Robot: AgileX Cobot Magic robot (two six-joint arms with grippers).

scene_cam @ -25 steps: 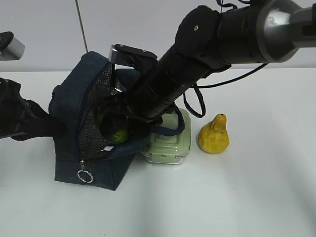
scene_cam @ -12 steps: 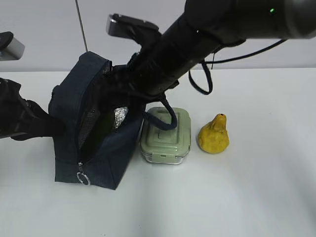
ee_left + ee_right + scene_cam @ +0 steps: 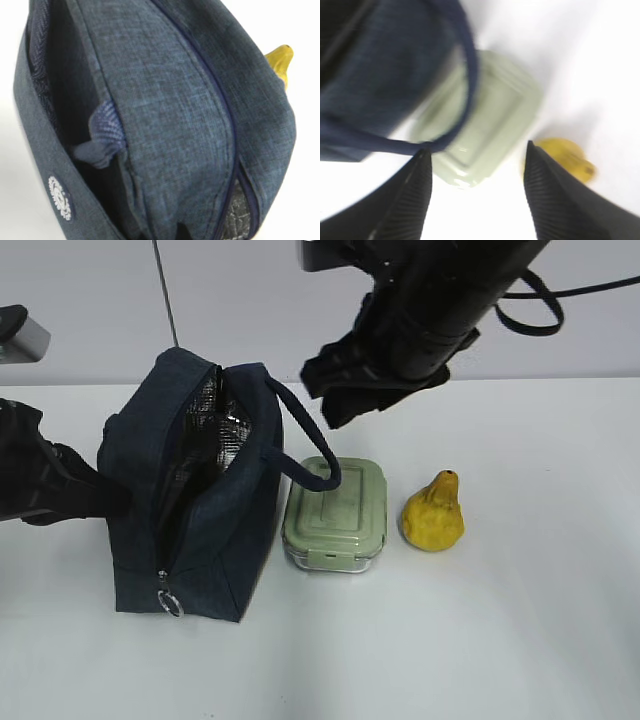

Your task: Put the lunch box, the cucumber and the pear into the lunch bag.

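Observation:
The dark navy lunch bag (image 3: pixel 215 510) stands at the left with its zipper open and the silver lining showing. It fills the left wrist view (image 3: pixel 165 115). My left gripper (image 3: pixel 95 495) is pressed against the bag's left side and grips its fabric; the fingers are hidden. The sage-lidded lunch box (image 3: pixel 337 512) sits right of the bag, under the bag's loop handle (image 3: pixel 300 435). The yellow pear (image 3: pixel 433 513) stands right of the box. My right gripper (image 3: pixel 342 398) hangs open and empty above the box (image 3: pixel 485 120), with the pear (image 3: pixel 567 157) beside one finger. The cucumber does not show.
The zipper's silver ring pull (image 3: pixel 171 602) hangs at the bag's front bottom corner. A thin dark rod (image 3: pixel 165 290) rises behind the bag. White tabletop (image 3: pixel 480 640) lies in front and to the right.
My right arm has pulled up and to the right out of the bag's mouth. The bag has straightened up. The green thing seen inside the bag earlier no longer shows.

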